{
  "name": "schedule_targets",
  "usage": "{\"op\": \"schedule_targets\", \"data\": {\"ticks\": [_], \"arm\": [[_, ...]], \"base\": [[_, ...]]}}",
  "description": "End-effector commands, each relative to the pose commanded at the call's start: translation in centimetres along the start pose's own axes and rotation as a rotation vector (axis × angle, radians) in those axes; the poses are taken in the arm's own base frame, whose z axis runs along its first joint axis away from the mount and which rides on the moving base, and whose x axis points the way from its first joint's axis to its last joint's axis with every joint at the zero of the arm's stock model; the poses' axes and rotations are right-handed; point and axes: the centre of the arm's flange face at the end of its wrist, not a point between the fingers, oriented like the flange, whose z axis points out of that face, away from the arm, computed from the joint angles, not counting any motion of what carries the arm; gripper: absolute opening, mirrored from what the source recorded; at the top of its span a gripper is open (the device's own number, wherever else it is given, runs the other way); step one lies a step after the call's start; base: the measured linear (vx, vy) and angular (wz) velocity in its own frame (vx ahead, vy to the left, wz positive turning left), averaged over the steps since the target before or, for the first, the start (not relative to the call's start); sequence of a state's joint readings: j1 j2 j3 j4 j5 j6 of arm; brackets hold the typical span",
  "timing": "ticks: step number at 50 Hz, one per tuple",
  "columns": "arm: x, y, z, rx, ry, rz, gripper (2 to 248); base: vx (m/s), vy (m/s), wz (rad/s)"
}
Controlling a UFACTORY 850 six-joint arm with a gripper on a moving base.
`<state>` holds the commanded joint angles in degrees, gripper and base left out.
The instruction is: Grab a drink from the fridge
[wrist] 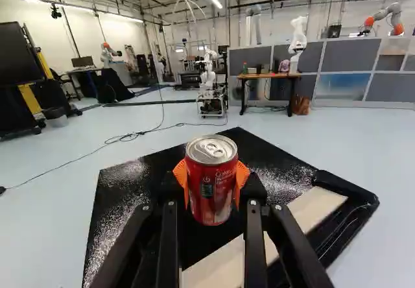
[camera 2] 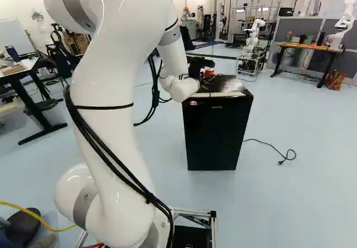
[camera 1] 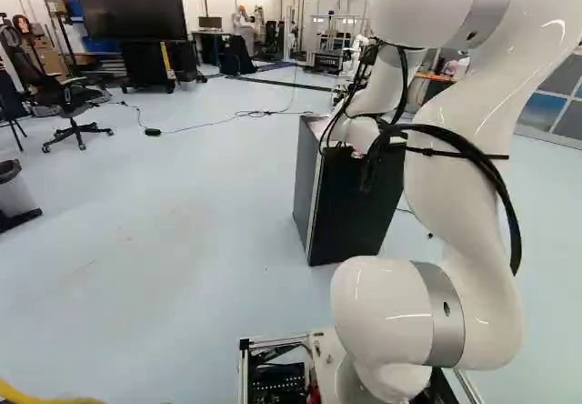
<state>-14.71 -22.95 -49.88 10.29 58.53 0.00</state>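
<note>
Red can (wrist: 211, 191) stands upright between my two orange pads (wrist: 242, 175). My pincer (camera 2: 206, 72) is closed on it, fingers apart by can's width. Can is over black fridge (camera 2: 215, 136). Wrist view shows silver can lid; left base view does not. Fridge top: glossy, with pale strip (wrist: 318, 207). Beyond: pale floor (wrist: 149, 122), wooden desk (wrist: 269, 76), another robot (wrist: 207, 77).

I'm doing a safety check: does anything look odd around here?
Yes: the black cord beside the fridge trails across the floor, its end apparently plugged into nothing. The red can in the gripper looks upright and undented.
</note>
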Motion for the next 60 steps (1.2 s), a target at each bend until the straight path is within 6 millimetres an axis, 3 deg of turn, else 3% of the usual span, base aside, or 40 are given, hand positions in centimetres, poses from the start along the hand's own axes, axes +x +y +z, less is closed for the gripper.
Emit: {"op": "schedule_targets", "data": {"ticks": [10, 32, 60], "arm": [[0.9, -0.1, -0.1, 0.002, 0.016, 0.003, 92], [0.9, -0.4, -1.0, 0.014, 0.007, -0.002, 92], [0.7, -1.8, -5.3, 0.069, -0.033, -0.021, 92]], "base": [[0.0, 0.0, 0.0], [0.0, 0.0, 0.0], [0.0, 0.0, 0.0]]}}
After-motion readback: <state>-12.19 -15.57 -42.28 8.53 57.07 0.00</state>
